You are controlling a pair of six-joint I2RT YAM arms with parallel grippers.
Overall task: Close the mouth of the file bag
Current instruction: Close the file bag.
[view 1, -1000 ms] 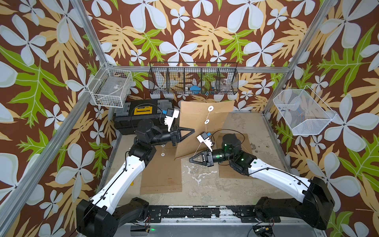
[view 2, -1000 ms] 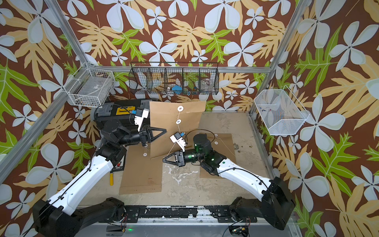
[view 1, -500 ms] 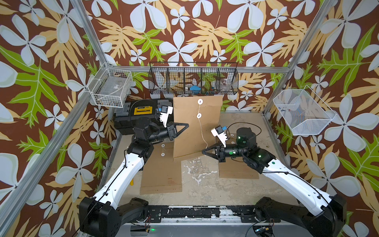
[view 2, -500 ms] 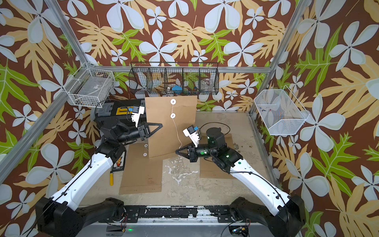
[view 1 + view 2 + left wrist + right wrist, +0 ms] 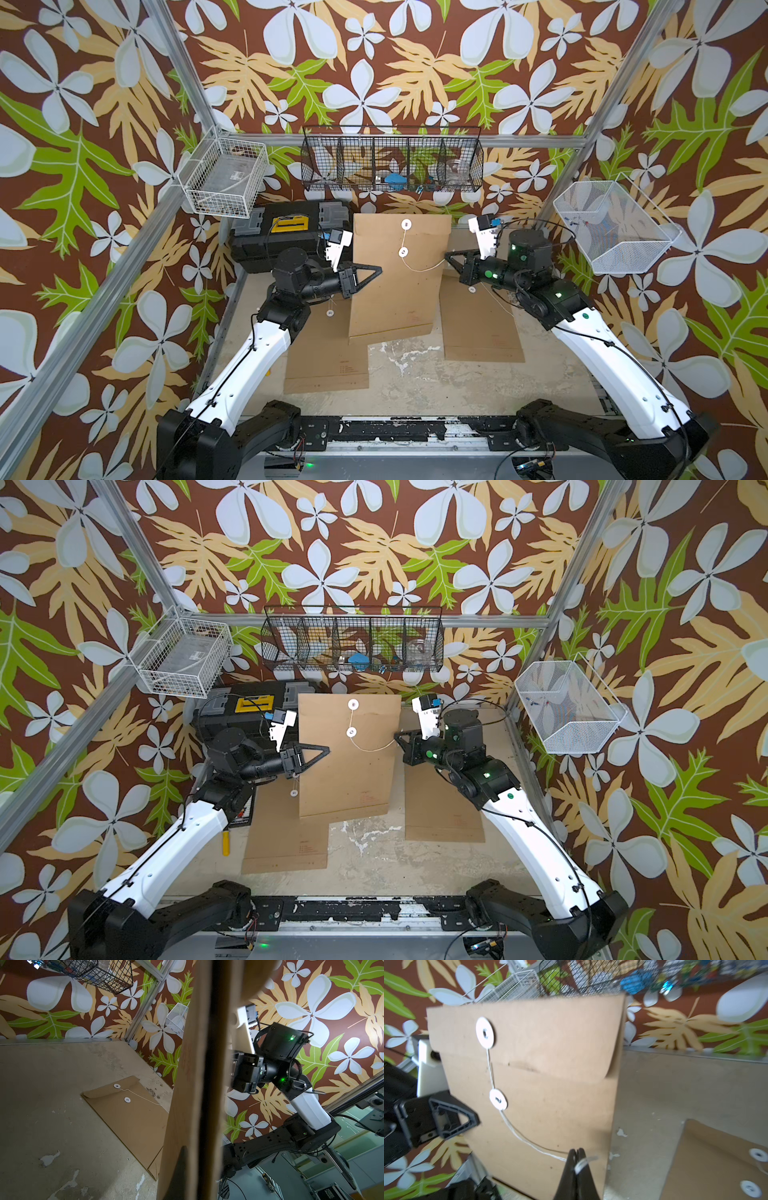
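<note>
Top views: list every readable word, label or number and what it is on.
None legible.
Print on upright file bag: too small.
Same on both flat file bags: too small.
Yellow label on black toolbox: blurred.
Tag in white wire basket: blurred.

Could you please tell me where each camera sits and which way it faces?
Top views: high overhead, looking down on the table; left arm and right arm show.
Left wrist: faces the held file bag edge-on; right arm beyond.
Right wrist: faces the bag's front; right gripper pinches its string.
Shared: both wrist views show the bag.
</note>
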